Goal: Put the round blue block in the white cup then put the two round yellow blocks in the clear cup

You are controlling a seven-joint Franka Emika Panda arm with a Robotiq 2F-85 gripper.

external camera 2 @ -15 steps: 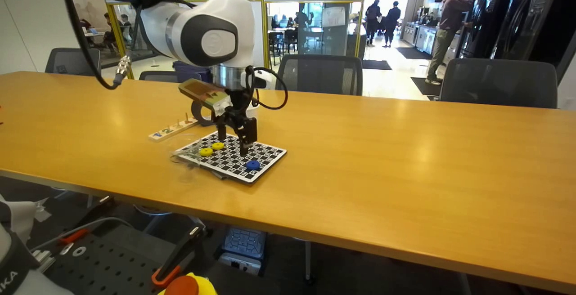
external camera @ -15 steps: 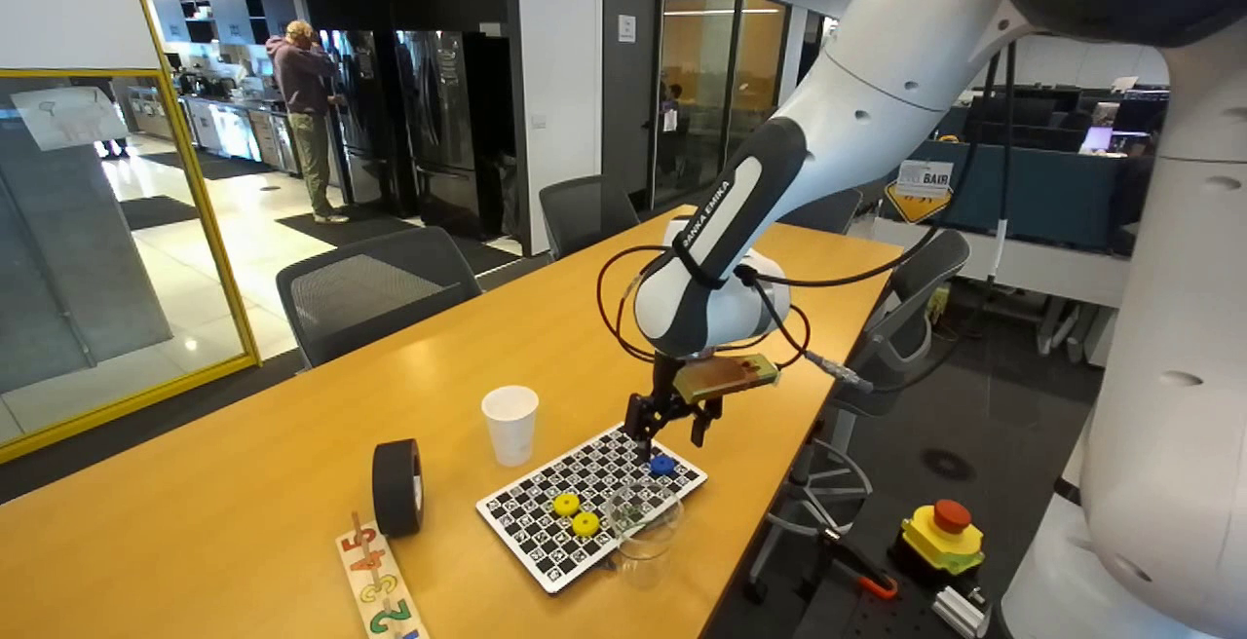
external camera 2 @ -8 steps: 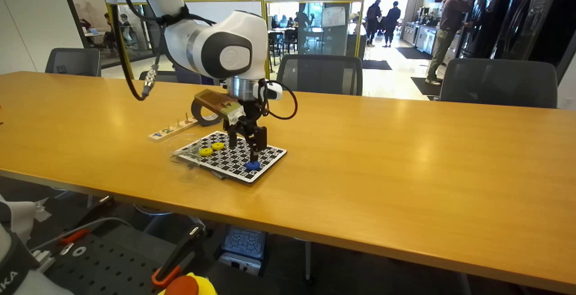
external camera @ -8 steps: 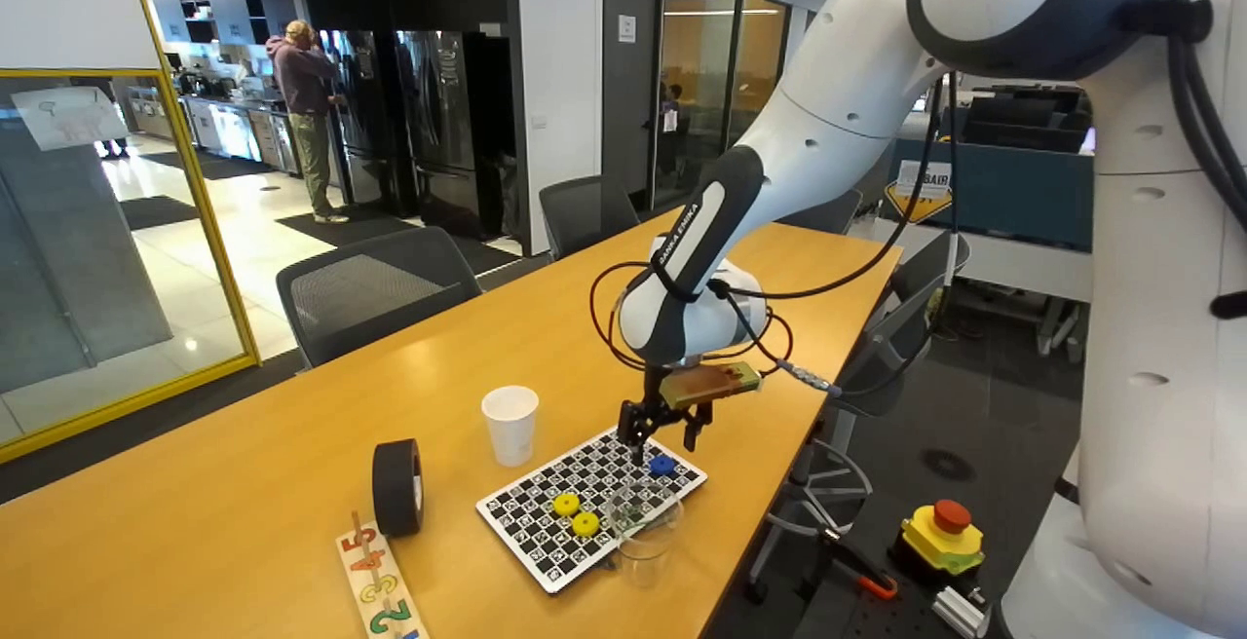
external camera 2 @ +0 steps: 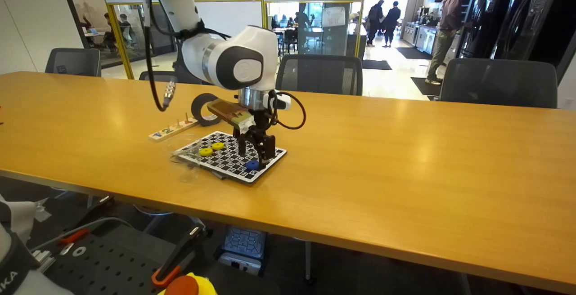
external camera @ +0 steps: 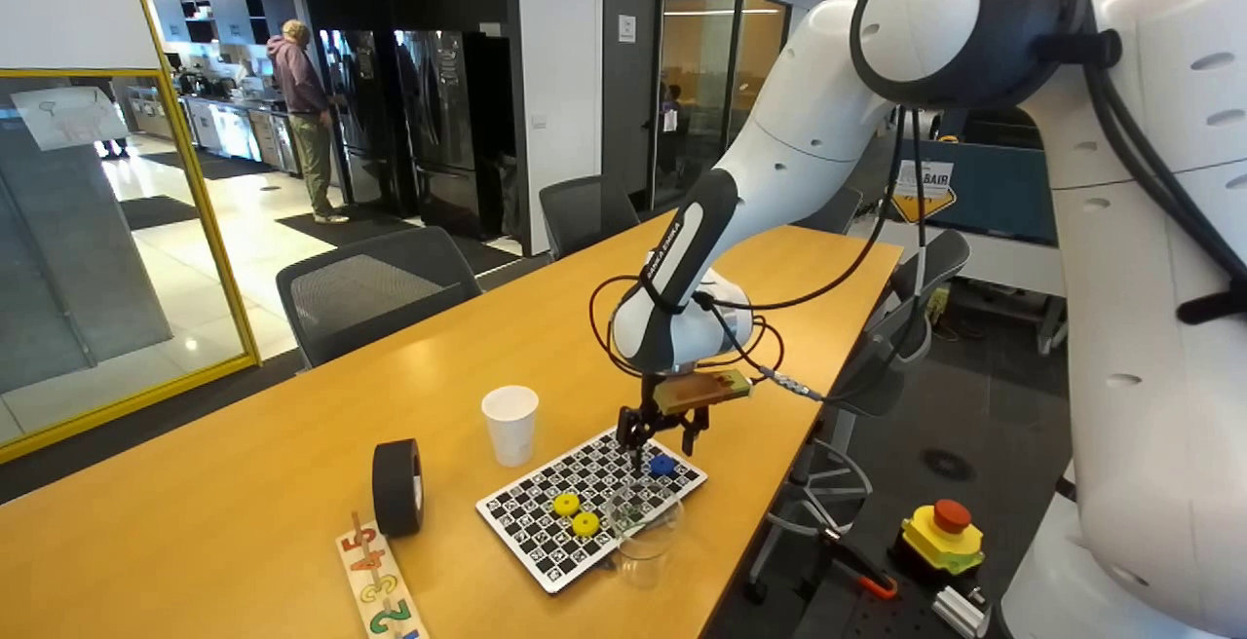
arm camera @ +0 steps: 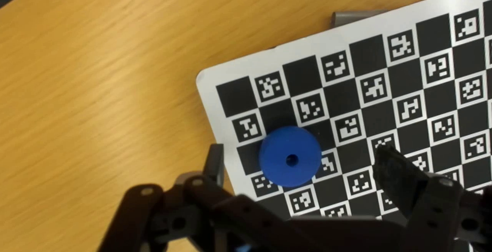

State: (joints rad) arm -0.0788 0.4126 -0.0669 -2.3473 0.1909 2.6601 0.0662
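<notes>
Lying flat: round blue block (arm camera: 286, 148), apparently pierced.

Mesh chairs (external camera: 380, 288) line a long table (external camera: 292, 464) in an office. At far left in an exterior view, a person (external camera: 310, 125) stands at black fridges (external camera: 440, 123) near a kitchen counter (external camera: 261, 131); a glass-walled room (external camera: 697, 84) sits beyond the table, and a teal partition (external camera: 1003, 183) stands at far right.

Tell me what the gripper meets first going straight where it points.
The gripper would probably meet the checkered board, its open fingers straddling the round blue block; depth is unclear.
</notes>
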